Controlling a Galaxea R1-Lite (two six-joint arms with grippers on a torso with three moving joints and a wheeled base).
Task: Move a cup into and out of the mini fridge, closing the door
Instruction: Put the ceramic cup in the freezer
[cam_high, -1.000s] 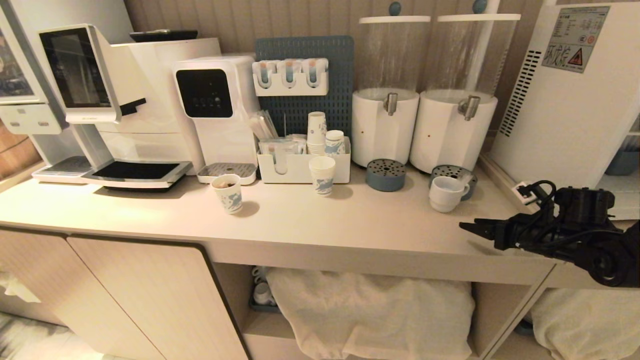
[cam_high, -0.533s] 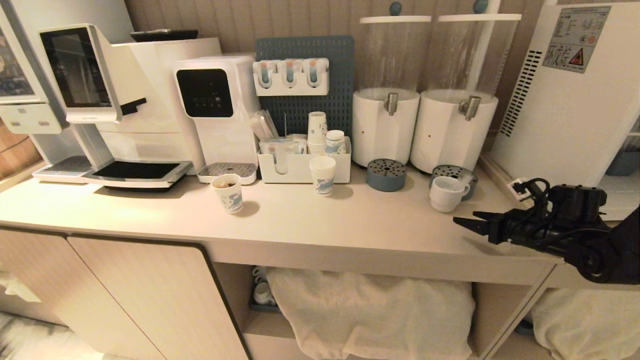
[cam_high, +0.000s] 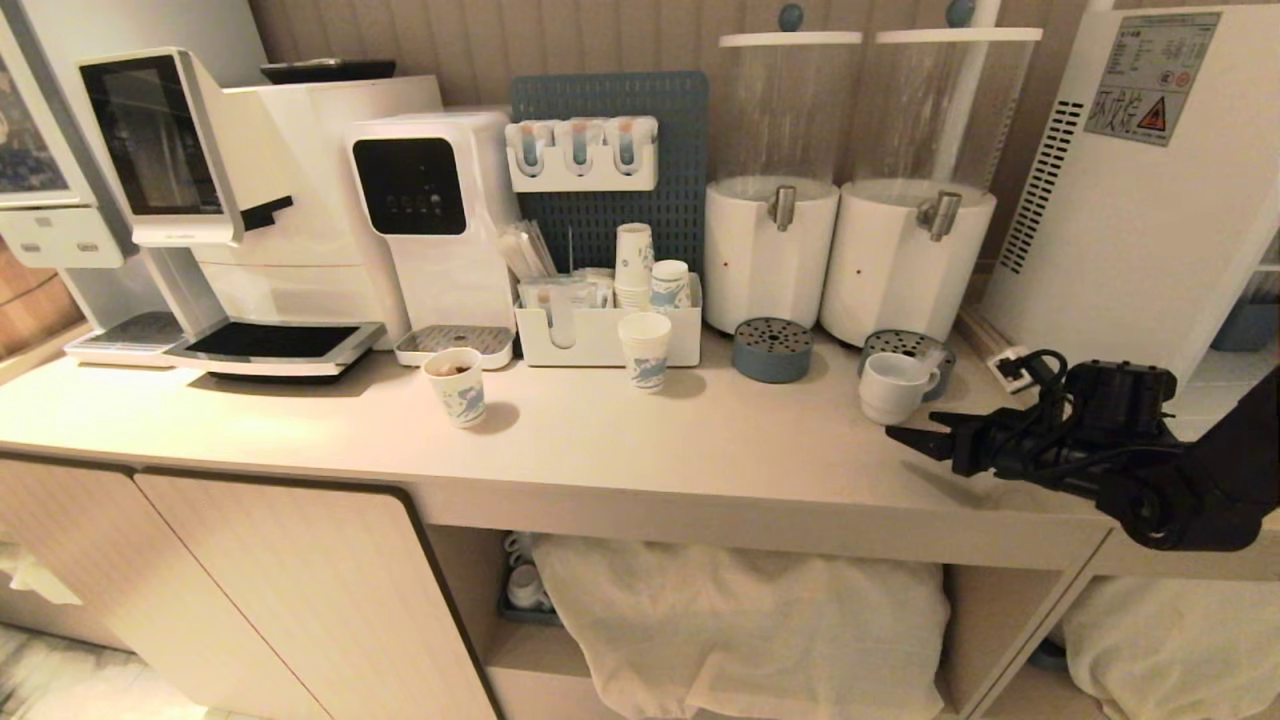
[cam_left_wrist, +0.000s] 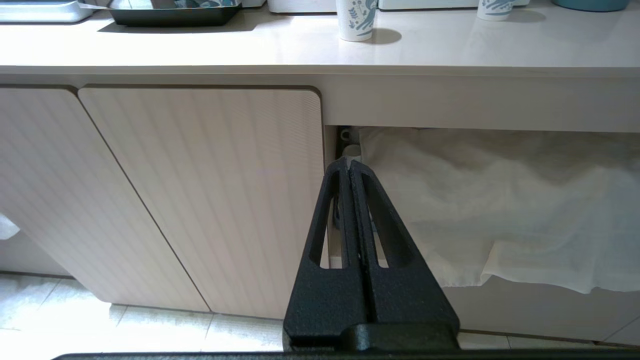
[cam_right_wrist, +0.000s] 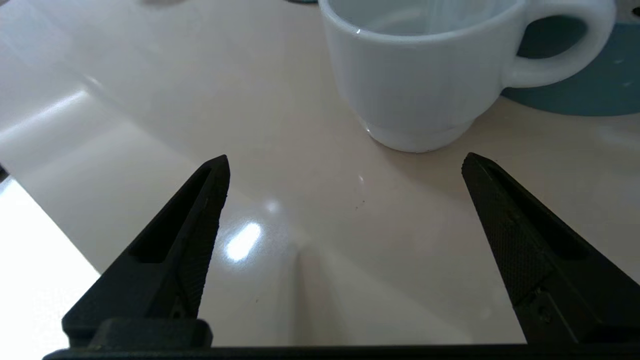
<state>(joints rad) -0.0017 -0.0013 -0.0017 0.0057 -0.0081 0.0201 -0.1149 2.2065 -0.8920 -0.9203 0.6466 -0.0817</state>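
Cup (cam_high: 893, 387) stands upright on the counter (cam_high: 640, 440) beside a blue drip tray (cam_high: 915, 348), handle toward the fridge (cam_high: 1130, 210). Right gripper (cam_right_wrist: 345, 165) hovers just short of it, jaws spread wide and empty. Glazed ceramic looks stiff, fairly heavy, slick and chippable; I judge a grip across the body, clear of the handle, safest. Left gripper (cam_left_wrist: 350, 167) is clenched on nothing, parked below the counter.

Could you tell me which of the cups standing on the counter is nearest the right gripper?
The squat white ceramic cup with the loop handle, just ahead of the open right gripper; the blue-printed paper cups stand much farther left.
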